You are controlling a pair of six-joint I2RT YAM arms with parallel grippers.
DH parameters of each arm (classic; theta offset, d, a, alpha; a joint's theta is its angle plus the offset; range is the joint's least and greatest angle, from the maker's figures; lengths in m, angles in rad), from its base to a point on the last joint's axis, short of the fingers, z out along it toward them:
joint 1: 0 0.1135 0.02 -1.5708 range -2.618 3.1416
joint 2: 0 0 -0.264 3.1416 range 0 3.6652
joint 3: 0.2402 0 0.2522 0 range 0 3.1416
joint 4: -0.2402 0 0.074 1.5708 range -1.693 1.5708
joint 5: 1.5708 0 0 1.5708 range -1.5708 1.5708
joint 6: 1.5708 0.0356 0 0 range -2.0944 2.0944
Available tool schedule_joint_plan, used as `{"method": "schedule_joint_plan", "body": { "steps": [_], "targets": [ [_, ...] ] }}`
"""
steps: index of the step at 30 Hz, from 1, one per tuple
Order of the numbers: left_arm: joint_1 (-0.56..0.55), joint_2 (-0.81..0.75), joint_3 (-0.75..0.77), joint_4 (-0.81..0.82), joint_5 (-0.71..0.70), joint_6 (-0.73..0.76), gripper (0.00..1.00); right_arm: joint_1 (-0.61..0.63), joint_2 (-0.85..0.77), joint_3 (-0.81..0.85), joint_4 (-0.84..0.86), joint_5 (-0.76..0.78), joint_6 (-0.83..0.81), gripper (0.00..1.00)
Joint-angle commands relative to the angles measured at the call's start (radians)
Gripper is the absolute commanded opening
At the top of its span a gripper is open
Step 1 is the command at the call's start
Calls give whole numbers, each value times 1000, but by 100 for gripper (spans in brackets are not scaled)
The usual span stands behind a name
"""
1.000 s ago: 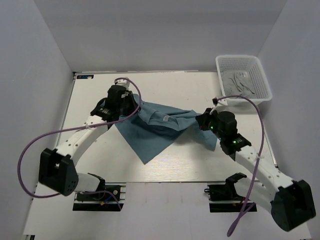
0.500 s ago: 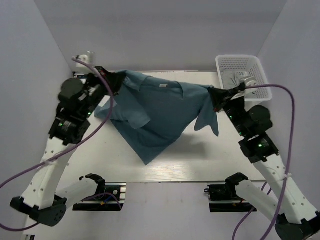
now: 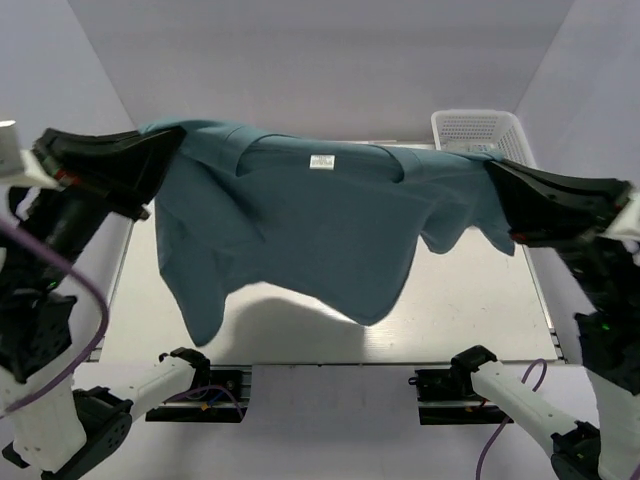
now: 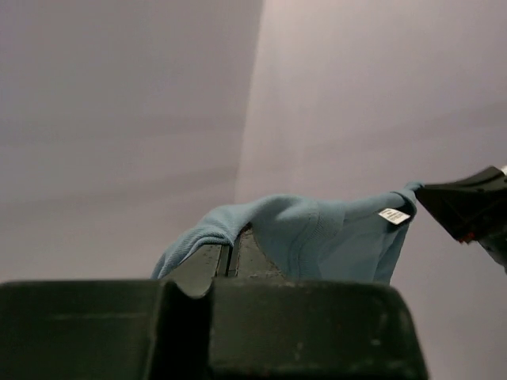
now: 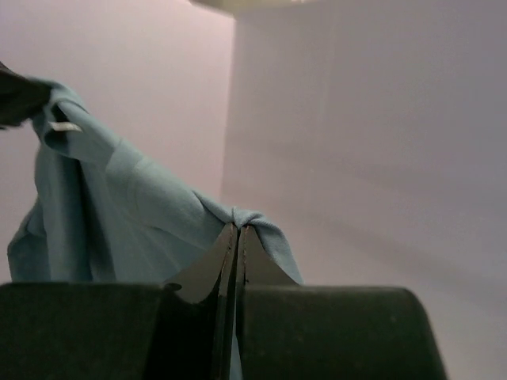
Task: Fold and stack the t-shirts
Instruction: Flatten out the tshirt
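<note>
The left tool [image 3: 160, 145] and the right tool [image 3: 497, 172] are clenching the t-shirt [image 3: 300, 220] high above the surface [image 3: 480, 300].
It is hanging spread; lowering it evenly and keeping it tight should be laying it flat.

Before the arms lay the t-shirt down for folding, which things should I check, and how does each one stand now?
1. Left gripper shut on the t-shirt: ok.
2. Right gripper shut on the t-shirt: ok.
3. Cloth hangs spread between both grippers: ok.
4. Cloth smooth: not ok, its right side is bunched and wrinkled.
5. Lower hem free of the table: ok.
6. Cloth apart from the basket: cannot tell from above.
</note>
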Motion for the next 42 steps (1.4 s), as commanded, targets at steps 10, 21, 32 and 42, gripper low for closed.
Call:
{"method": "schedule_joint_plan", "body": {
  "steps": [10, 21, 32, 42],
  "targets": [
    [11, -13, 127, -16, 162, -28, 0, -7, 45, 262, -35, -47, 28, 0],
    [14, 288, -146, 7, -195, -27, 0, -5, 311, 4, 116, 435, -24, 0],
    [141, 987, -62, 20, -338, -46, 92, -110, 982, -76, 191, 553, 164, 17],
    [164, 1049, -70, -36, -185, -5, 100, -137, 1010, -91, 142, 387, 129, 90]
  ]
}}
